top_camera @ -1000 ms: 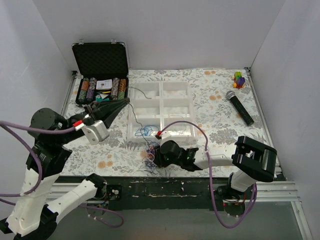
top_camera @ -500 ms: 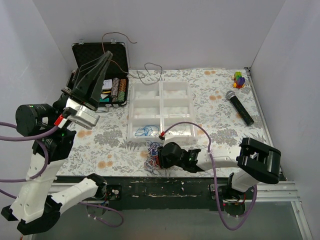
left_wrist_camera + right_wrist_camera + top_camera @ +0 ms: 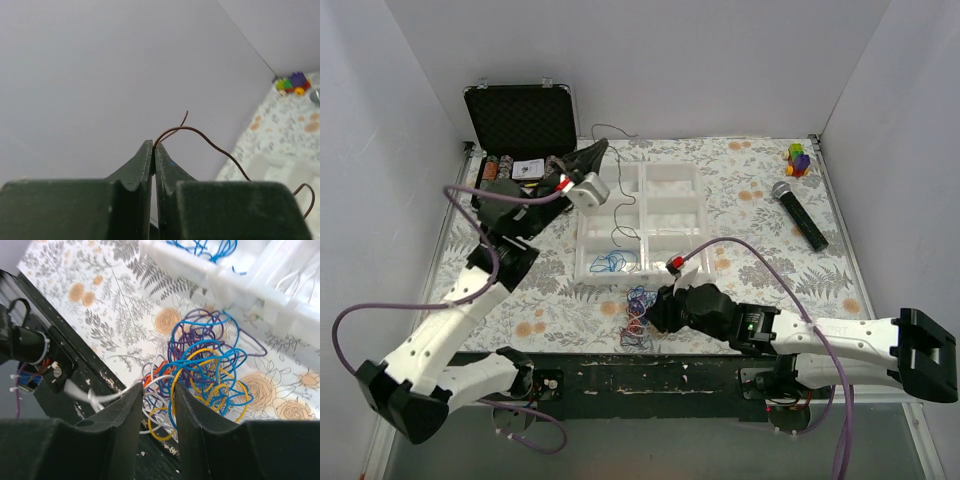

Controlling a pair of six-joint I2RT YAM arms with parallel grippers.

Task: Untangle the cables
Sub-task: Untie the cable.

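The cables are a tangle (image 3: 637, 312) of blue, yellow, purple, orange and white wires at the table's front edge, seen close in the right wrist view (image 3: 210, 370). My right gripper (image 3: 656, 309) is open, its jaws (image 3: 157, 390) low over the tangle's near side with strands showing between them. My left gripper (image 3: 601, 148) is raised at the white tray's back left corner and is shut (image 3: 153, 146) on a thin brown wire (image 3: 215, 145). That wire (image 3: 621, 200) hangs down into the tray (image 3: 642, 190). Loose blue wires (image 3: 610, 263) lie in a front compartment.
An open black case (image 3: 520, 120) with poker chips stands at the back left. A microphone (image 3: 800, 215) and a small coloured toy (image 3: 799, 158) lie at the right. The black front rail (image 3: 55, 365) runs just beside the tangle.
My left gripper has swung from above the case down and right to the tray's back corner, carrying the brown wire. My right arm has shifted right, and the tangle has moved slightly right.
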